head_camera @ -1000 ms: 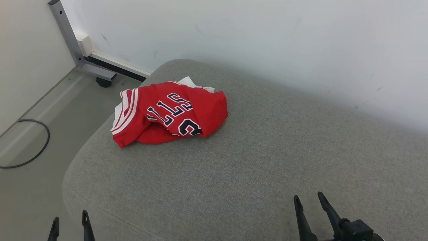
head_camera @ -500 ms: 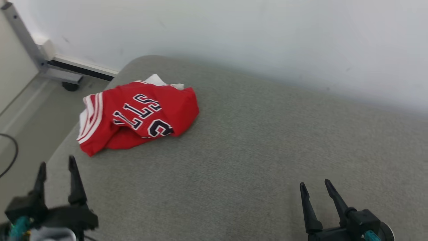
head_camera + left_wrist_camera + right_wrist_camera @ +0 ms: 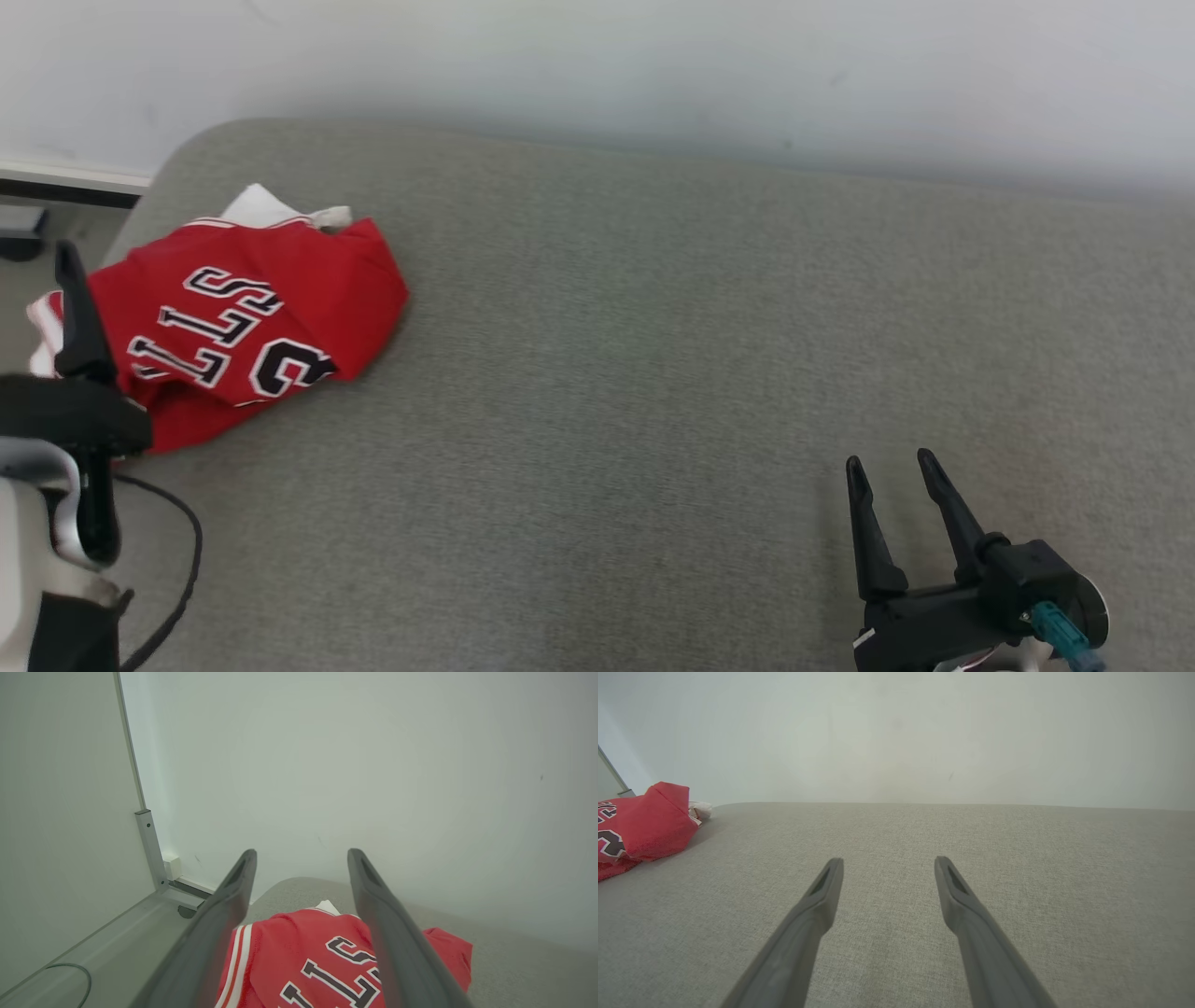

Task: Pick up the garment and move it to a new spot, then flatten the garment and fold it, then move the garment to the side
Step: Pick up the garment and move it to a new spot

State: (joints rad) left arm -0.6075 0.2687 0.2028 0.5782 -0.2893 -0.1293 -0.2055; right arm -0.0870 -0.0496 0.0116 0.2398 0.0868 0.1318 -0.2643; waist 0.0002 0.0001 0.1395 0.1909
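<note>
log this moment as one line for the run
stage: pre-grasp | left pincer: open, by jersey | right pincer: open, over cushion | jersey: crumpled, not held

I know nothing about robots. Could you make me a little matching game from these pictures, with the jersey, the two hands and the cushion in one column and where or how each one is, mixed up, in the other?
Things
1. red jersey
2. left hand
3. right hand
4. grey cushion

Descriptions
A. open, over bare cushion, well away from the jersey
B. crumpled, near the cushion's far left corner
C. open, right by the jersey
D. set against the white wall, carrying the jersey

Pairs: 1-B, 2-C, 3-A, 4-D
</note>
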